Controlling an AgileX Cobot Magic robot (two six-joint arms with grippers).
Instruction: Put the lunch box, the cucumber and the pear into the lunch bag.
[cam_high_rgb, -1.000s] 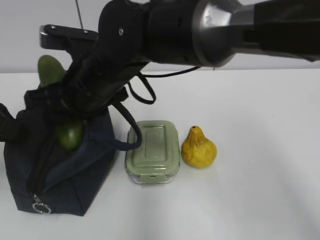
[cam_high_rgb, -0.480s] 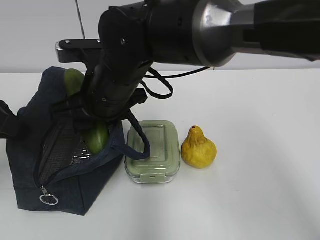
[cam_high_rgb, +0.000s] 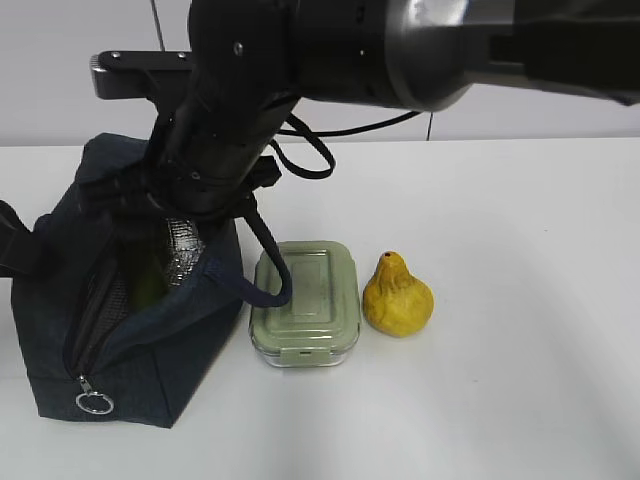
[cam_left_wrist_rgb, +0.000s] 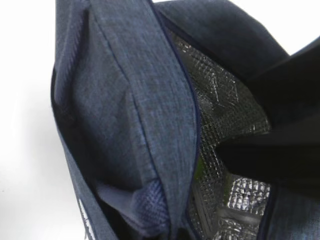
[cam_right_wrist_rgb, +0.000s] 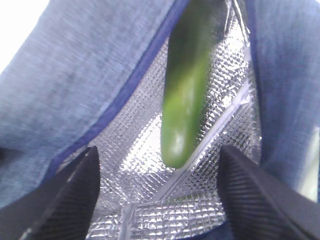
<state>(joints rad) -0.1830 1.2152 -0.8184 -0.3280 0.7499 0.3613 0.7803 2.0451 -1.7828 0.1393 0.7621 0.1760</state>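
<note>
The right pincer (cam_right_wrist_rgb: 157, 195) stands wide open over the bag (cam_high_rgb: 130, 330) mouth; the cucumber (cam_right_wrist_rgb: 186, 85), smooth, dark green and round-ended, lies free inside on the silver lining. To finish well, lift straight out without snagging the handle (cam_high_rgb: 265, 265) draped toward 3 o'clock. The left pincer is shut; its camera sees only bag fabric. On the bench (cam_high_rgb: 500, 400), the box (cam_high_rgb: 306, 302) sits just beside the bag, the pear (cam_high_rgb: 397, 297) at its 3 o'clock.

Cuke (cam_high_rgb: 148, 283) in open bag (cam_high_rgb: 150, 370).
</note>
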